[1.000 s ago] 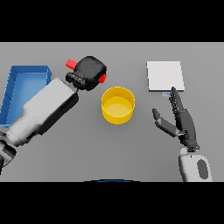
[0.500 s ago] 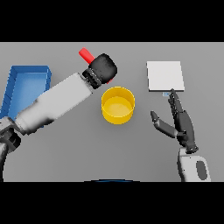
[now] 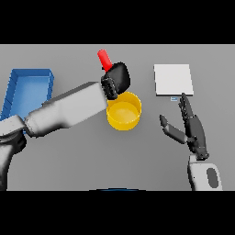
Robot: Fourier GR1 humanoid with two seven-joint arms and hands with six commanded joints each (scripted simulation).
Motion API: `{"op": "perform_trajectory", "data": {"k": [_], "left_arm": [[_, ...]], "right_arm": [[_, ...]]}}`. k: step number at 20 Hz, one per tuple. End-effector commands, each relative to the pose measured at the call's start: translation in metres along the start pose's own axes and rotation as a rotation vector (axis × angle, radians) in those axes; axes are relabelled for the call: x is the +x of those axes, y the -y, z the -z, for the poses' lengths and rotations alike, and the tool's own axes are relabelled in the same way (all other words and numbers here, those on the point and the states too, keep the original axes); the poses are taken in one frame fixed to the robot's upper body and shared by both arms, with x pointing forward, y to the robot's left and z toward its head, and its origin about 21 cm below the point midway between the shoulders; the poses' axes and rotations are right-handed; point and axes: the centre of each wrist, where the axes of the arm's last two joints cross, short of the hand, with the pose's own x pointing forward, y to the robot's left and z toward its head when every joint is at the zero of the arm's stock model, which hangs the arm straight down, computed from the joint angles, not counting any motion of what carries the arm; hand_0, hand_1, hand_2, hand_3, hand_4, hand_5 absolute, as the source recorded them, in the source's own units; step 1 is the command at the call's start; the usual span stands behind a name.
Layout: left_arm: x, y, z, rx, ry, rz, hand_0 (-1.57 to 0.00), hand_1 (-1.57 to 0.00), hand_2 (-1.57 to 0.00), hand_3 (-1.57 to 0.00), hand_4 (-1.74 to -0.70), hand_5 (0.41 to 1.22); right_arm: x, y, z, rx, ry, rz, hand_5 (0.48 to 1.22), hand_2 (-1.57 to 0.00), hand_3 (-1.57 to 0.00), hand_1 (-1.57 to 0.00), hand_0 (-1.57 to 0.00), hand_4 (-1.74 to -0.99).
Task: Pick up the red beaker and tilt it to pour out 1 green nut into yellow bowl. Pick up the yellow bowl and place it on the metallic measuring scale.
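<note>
My left hand (image 3: 117,79) is shut on the red beaker (image 3: 104,59), whose upper end sticks out behind the hand and leans to the left. Hand and beaker hang over the far left rim of the yellow bowl (image 3: 124,110), which stands in the middle of the table. No green nut shows in the bowl or in the beaker. The metallic measuring scale (image 3: 173,79), a pale square plate, lies at the back right. My right hand (image 3: 192,129) is open, its fingers straight, in front of the scale and to the right of the bowl.
A blue tray (image 3: 27,89) sits at the far left, partly hidden by my left forearm, which crosses the table from the lower left.
My left hand has carried the red beaker to the right, from beside the blue tray to above the bowl's far rim. The right hand has barely moved.
</note>
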Motion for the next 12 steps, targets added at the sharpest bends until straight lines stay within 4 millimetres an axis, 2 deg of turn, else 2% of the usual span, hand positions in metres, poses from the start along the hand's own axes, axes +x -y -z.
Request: {"op": "perform_trajectory", "data": {"k": [1, 3, 7, 9, 12], "left_arm": [[0.000, -0.003, 0.001, -0.006, -0.007, 0.021, -1.57, -1.57, -1.57, -1.56, -1.74, 1.221], [0.005, -0.007, 0.004, -0.018, -0.005, 0.053, -1.57, -1.57, -1.57, -1.56, -1.74, 1.221], [-0.004, -0.011, 0.005, -0.041, -0.025, 0.141, -1.57, -1.57, -1.57, -1.57, -1.74, 1.221], [0.001, -0.017, 0.007, -0.038, -0.025, 0.164, -1.57, -1.57, -1.57, -1.57, -1.74, 1.221], [-0.003, -0.019, 0.005, -0.026, -0.036, 0.190, -1.57, -1.57, -1.57, -1.57, -1.74, 1.221]], "right_arm": [[0.001, 0.001, 0.001, 0.001, 0.009, -0.001, 0.604, 0.00, 0.00, 0.00, 0.00, -1.289], [-0.001, 0.000, 0.000, 0.002, 0.010, -0.009, 0.601, 0.00, 0.00, 0.00, 0.00, -1.283], [0.001, -0.002, -0.001, 0.004, 0.015, -0.010, 0.589, 0.00, 0.00, 0.00, 0.00, -1.268], [0.001, 0.001, 0.001, -0.006, 0.010, -0.023, 0.587, 0.00, 0.00, 0.00, 0.00, -1.258], [-0.001, 0.000, -0.002, -0.009, 0.011, -0.025, 0.584, 0.00, 0.00, 0.00, 0.00, -1.235]]}}
